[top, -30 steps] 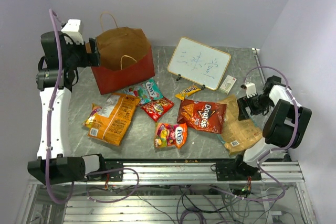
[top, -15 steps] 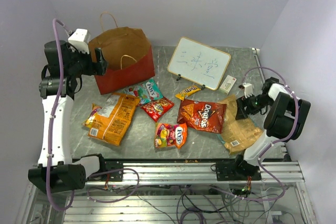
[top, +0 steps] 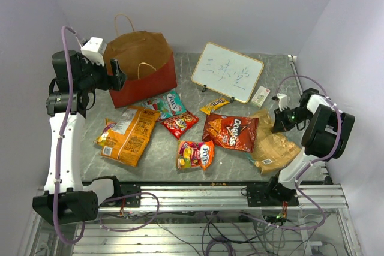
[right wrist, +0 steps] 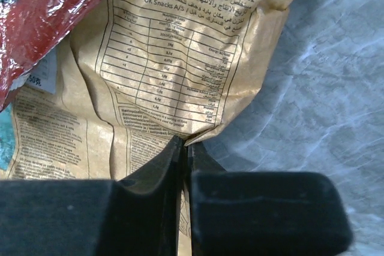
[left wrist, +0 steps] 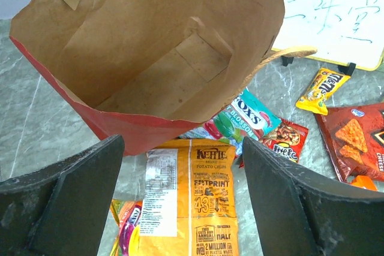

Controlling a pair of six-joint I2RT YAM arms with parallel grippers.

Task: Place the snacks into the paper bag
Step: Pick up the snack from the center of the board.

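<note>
The paper bag (top: 144,83), red outside and brown inside, stands open at the back left; its mouth fills the left wrist view (left wrist: 150,46). My left gripper (top: 117,74) hangs open by the bag's left front rim, with nothing between its fingers (left wrist: 182,145). Below it lies the orange Kettle chip bag (top: 129,135) (left wrist: 198,202). My right gripper (top: 279,122) is shut on the edge of the tan chip bag (top: 273,145) (right wrist: 174,46), pinching a fold (right wrist: 185,143). The Doritos bag (top: 231,131) overlaps the tan bag's left side (right wrist: 36,22).
A teal Fox's pack (top: 169,104), a red pack (top: 179,124), a yellow M&M's pack (top: 214,105) and a multicoloured Fox's pack (top: 195,154) lie mid-table. The whiteboard (top: 228,71) and the small white box (top: 260,95) stand behind. Walls close in on both sides.
My right gripper has closed onto the tan chip bag's edge. The left gripper has shifted a little right and forward along the paper bag's rim, still open.
</note>
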